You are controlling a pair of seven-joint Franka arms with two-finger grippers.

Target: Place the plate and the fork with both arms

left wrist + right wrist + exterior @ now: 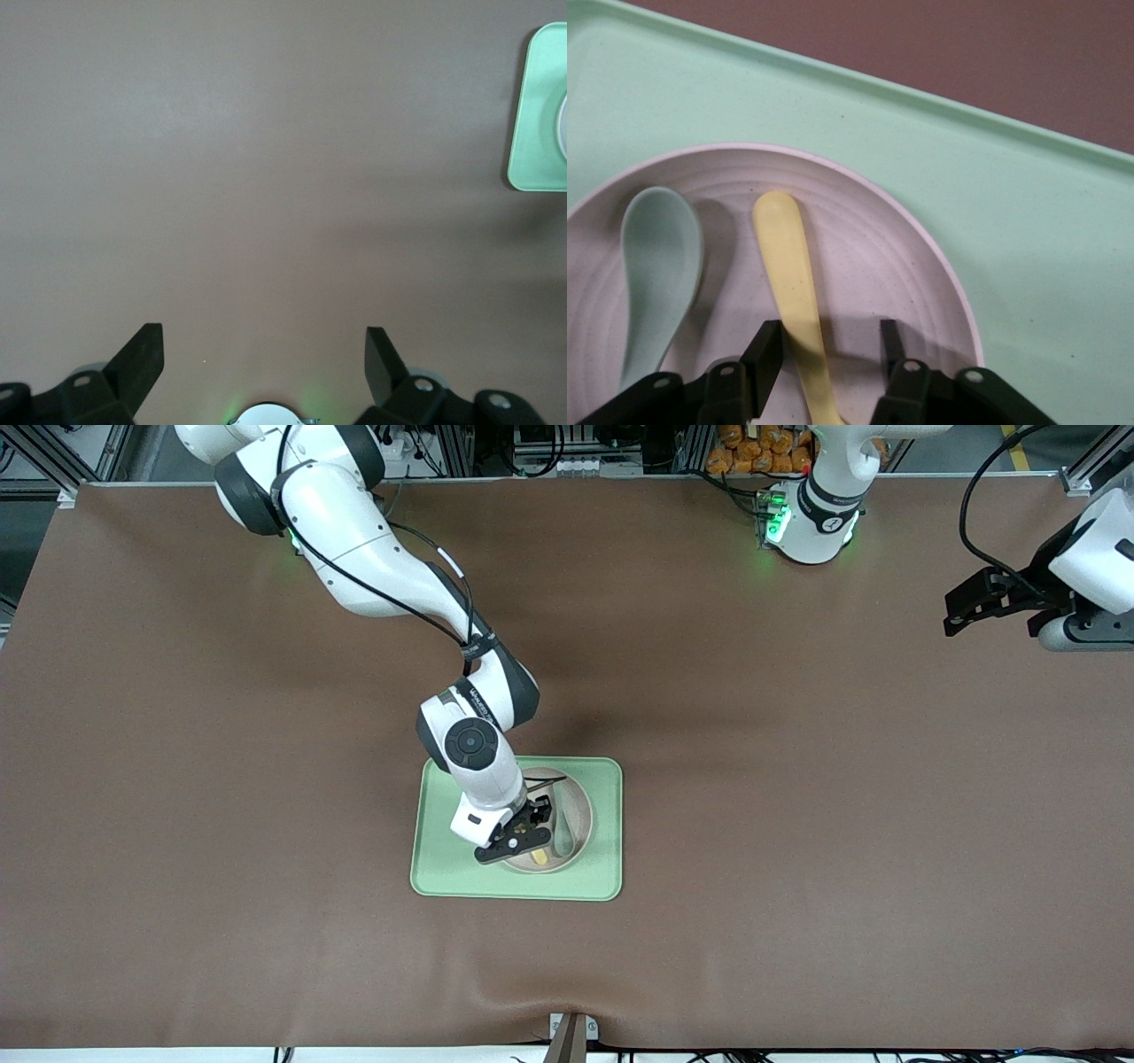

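On the tray (434, 868) sits the plate (578, 806), holding fork (793, 292) and spoon (656, 274). Right gripper (824, 354) straddles the fork, fingers apart. Left gripper (264, 354) waits wide open near the table (797, 824) edge.

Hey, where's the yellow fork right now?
The fork lies in the plate on the green tray, beside the grey-green spoon, between the fingers of the right tool.
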